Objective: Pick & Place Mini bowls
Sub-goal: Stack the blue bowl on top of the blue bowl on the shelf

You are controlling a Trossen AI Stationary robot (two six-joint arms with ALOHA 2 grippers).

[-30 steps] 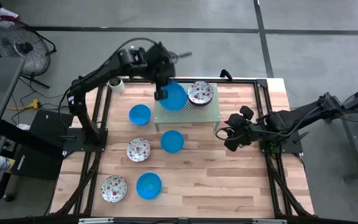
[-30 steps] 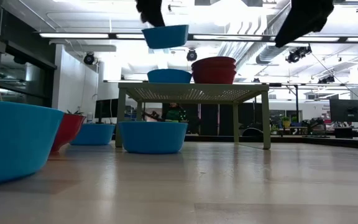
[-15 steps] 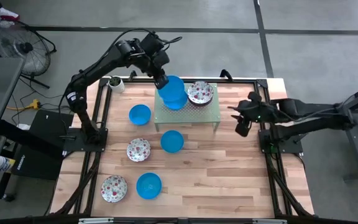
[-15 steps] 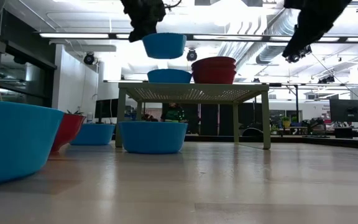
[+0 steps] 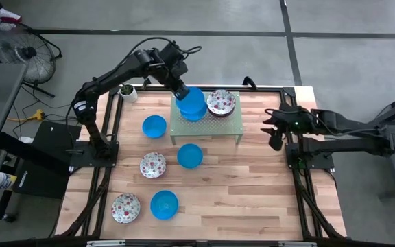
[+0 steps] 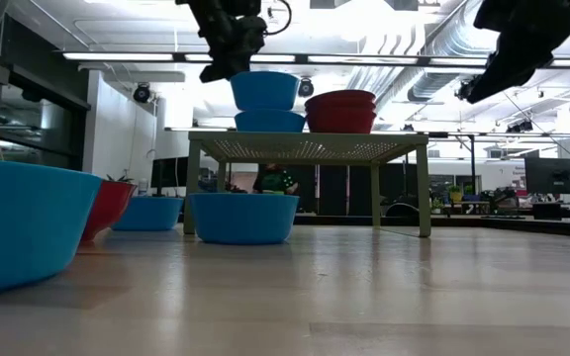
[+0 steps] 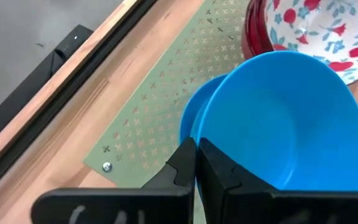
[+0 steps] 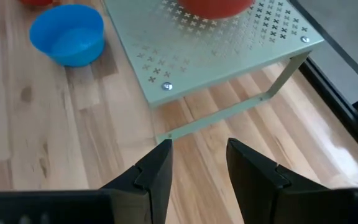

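My left gripper [image 5: 181, 90] is shut on a plain blue mini bowl [image 5: 193, 98] over the green perforated riser [image 5: 219, 125] at the table's far middle. Under it a second blue bowl [image 6: 268, 121] stands on the riser. Whether the two touch, I cannot tell. Beside them on the riser is a stack of floral bowls [image 5: 221, 101] with red outsides. My right gripper [image 5: 274, 139] hangs open to the right of the riser, holding nothing. My left gripper pinches the blue bowl's rim [image 7: 197, 146] between its two fingers, one inside the wall and one outside, on the bowl's far-left side. The fingers slant down from the table's far left. The bowl sits about level, right over the lower bowl.
Loose on the wooden table are blue bowls [image 5: 154, 125], [image 5: 190, 155], [image 5: 164, 204] and floral bowls [image 5: 152, 165], [image 5: 125, 207]. A small white pot with a plant [image 5: 127, 91] stands at the far left corner. Bare wood lies right of and in front of the riser.
My left gripper has rolled and sunk with the blue bowl, bringing it from well above the riser down onto or just over the lower blue bowl. My right gripper, still open, has drawn back toward the table's right and far edges.
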